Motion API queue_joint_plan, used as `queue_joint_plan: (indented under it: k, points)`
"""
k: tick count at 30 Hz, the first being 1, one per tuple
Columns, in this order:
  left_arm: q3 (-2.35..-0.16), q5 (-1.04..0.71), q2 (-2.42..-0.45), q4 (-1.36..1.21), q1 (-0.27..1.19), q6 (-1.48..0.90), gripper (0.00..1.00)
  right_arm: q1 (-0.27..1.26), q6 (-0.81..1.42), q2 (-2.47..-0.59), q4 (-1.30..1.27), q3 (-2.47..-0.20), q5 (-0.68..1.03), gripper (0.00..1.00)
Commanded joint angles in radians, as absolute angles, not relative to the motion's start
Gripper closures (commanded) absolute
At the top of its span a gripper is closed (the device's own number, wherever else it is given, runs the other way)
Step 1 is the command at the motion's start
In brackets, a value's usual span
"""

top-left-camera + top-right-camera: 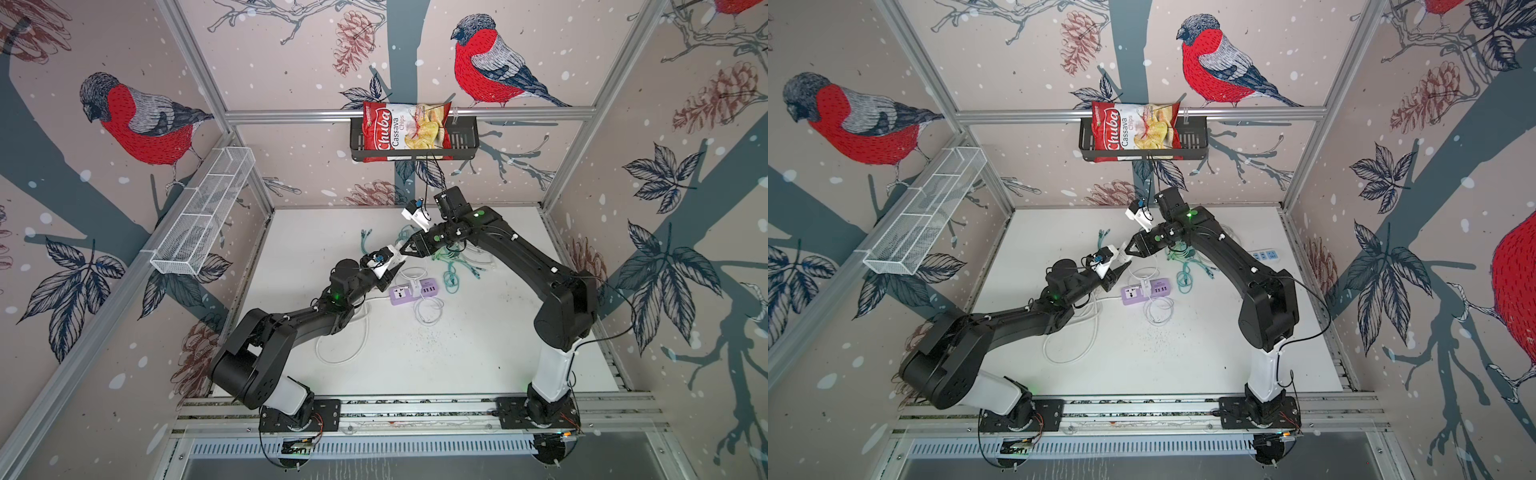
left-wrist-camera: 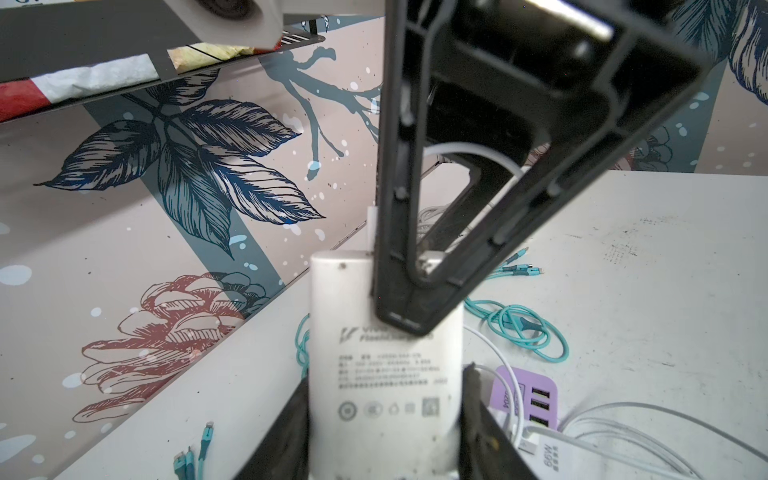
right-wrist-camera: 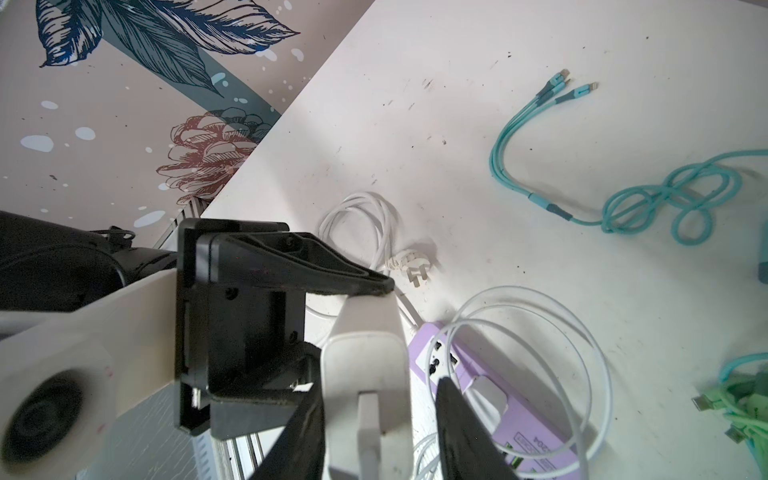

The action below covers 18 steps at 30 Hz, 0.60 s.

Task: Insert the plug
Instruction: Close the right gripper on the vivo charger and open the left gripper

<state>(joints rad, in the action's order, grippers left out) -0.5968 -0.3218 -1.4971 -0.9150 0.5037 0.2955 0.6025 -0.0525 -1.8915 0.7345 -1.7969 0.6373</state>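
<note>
A: Where's the charger?
B: Held clear of the table, clamped in the left end effector, near the purple power strip.
A: And the right end effector?
B: It straddles the charger's far end with a gap on one side. Likely a handover, to aim it at the socket.

- Scuffed white table.
- Dead centre: purple power strip among loose white cables.
- Just beyond, toward the far edge: tangled teal cables.
</note>
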Motion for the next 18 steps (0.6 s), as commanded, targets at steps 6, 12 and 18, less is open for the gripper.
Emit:
queue_joint_plan:
  k: [6, 12, 18]
  points:
    - [-0.621, -0.345, -1.501, -0.95, 0.503, 0.302, 0.84, 0.614, -0.066, -1.89, 0.713, -1.786, 0.663, 0.65]
    - [-0.628, -0.342, -1.505, -0.943, 0.506, 0.303, 0.83, 0.614, -0.072, -1.887, 0.716, -1.769, 0.66, 0.8]
    - [-0.65, -0.317, -1.505, -0.899, 0.51, 0.281, 0.47, 0.589, -0.034, -1.863, 0.675, -1.762, 0.658, 0.87]
